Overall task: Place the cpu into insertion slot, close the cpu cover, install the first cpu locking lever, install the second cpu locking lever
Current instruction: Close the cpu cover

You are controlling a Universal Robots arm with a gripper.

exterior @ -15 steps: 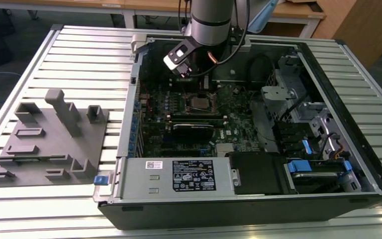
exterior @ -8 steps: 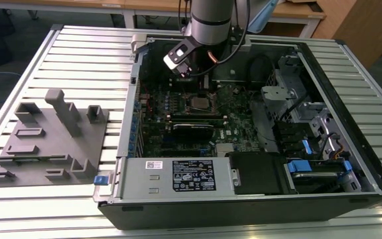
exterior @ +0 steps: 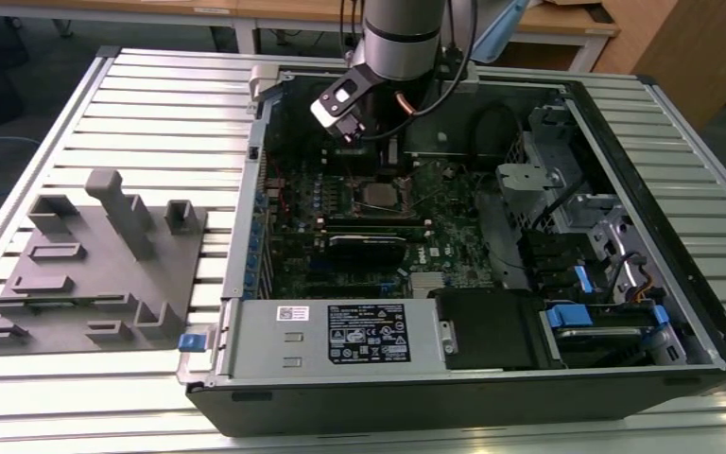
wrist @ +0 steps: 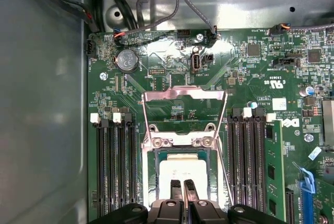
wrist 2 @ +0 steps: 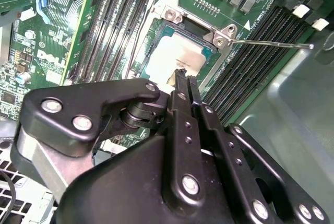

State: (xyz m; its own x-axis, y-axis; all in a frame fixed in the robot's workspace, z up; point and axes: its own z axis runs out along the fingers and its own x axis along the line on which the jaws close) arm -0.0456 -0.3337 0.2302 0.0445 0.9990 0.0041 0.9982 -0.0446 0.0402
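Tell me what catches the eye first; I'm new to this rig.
The open computer case on the slatted table, the arm reaching down into it. In the first wrist view the silver cpu lies in the insertion slot, its cpu cover swung open, the shut gripper close over it.
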